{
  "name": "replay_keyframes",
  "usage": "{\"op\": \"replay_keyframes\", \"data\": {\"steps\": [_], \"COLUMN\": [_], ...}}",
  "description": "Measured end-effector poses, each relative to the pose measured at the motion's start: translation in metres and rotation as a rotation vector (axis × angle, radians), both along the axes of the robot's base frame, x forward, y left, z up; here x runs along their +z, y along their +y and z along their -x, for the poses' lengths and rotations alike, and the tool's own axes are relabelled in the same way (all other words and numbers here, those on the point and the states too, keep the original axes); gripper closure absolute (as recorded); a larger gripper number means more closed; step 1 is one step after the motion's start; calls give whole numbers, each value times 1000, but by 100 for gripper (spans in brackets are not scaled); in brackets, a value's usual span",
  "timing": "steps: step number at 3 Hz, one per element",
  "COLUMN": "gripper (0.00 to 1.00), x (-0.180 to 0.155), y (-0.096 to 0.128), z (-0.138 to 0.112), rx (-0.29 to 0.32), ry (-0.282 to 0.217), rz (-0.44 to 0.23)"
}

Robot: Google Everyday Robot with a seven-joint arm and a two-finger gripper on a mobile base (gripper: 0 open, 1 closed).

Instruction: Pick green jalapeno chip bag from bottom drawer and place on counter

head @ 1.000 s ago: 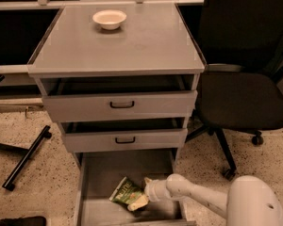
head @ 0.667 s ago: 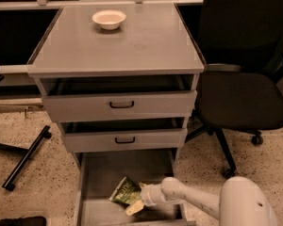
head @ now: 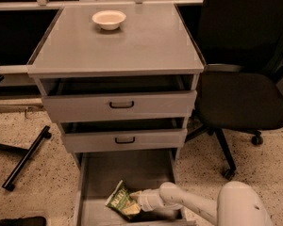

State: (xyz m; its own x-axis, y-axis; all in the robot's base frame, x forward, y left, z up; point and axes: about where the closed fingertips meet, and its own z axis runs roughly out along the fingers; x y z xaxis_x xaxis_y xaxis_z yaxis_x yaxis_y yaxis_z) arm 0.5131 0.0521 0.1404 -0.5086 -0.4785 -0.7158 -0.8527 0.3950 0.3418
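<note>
The green jalapeno chip bag (head: 120, 199) lies tilted on the floor of the open bottom drawer (head: 96, 173), near its front middle. My white arm reaches in from the lower right, and the gripper (head: 137, 202) is at the bag's right edge, touching it. The counter (head: 146, 46) is the grey top of the cabinet, above the two shallower drawers.
A cream bowl (head: 109, 19) stands at the back middle of the counter. A black office chair (head: 240, 98) stands close to the cabinet's right side. Black chair legs (head: 26, 157) lie on the speckled floor at the left. The two upper drawers (head: 120, 105) stand slightly open.
My arm has reached further left into the drawer, and the gripper has closed up to the bag's right edge. The bag has shifted a little to the left and towards the drawer's front.
</note>
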Motion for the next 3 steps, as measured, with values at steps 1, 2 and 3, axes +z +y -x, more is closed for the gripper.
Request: {"op": "replay_keyframes", "data": {"steps": [1, 2, 3], "gripper": [65, 88, 100], "x": [0, 0, 11], "y": [0, 0, -4], "z": [0, 0, -5], "rx": [0, 0, -8], "ry": [0, 0, 7], "rz": [0, 0, -12]}}
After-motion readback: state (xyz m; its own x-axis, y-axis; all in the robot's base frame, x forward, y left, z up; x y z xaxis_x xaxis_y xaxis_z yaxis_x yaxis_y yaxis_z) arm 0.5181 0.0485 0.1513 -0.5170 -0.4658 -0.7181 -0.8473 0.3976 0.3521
